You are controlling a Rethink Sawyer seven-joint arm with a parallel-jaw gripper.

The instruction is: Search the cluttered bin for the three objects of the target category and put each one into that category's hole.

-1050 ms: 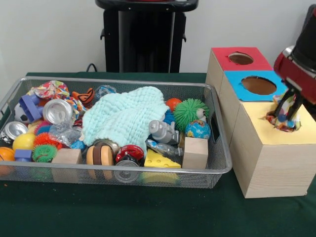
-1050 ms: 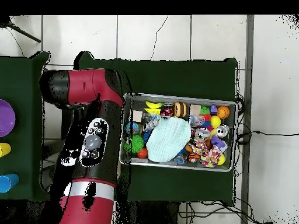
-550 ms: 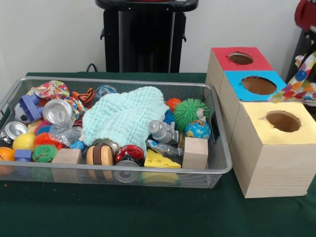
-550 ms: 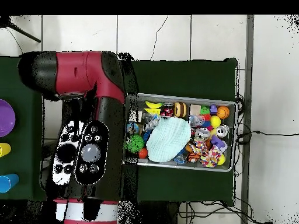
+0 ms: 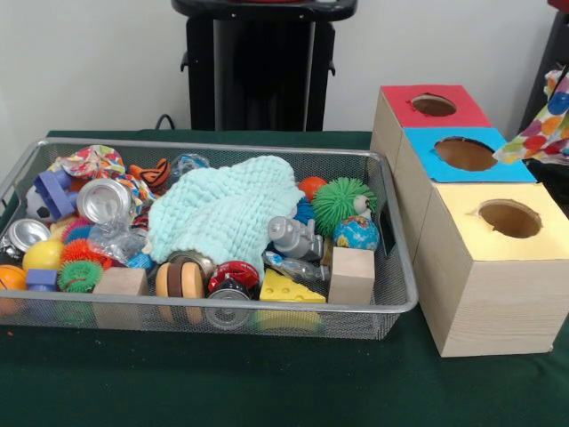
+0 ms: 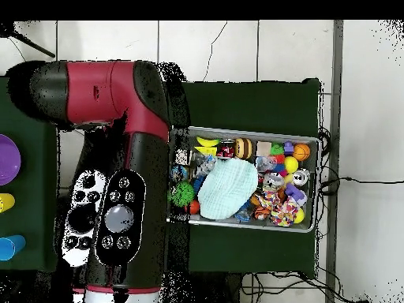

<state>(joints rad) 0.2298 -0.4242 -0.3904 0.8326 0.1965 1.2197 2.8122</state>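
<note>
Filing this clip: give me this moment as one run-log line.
cloth: hanging above boxes, right edge | yellow hole: empty | bin: full | gripper: unseen

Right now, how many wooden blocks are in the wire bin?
2 that show. One block stands at the front right of the bin, beside the cheese wedge. The other block sits front left. The towel may hide more.
</note>
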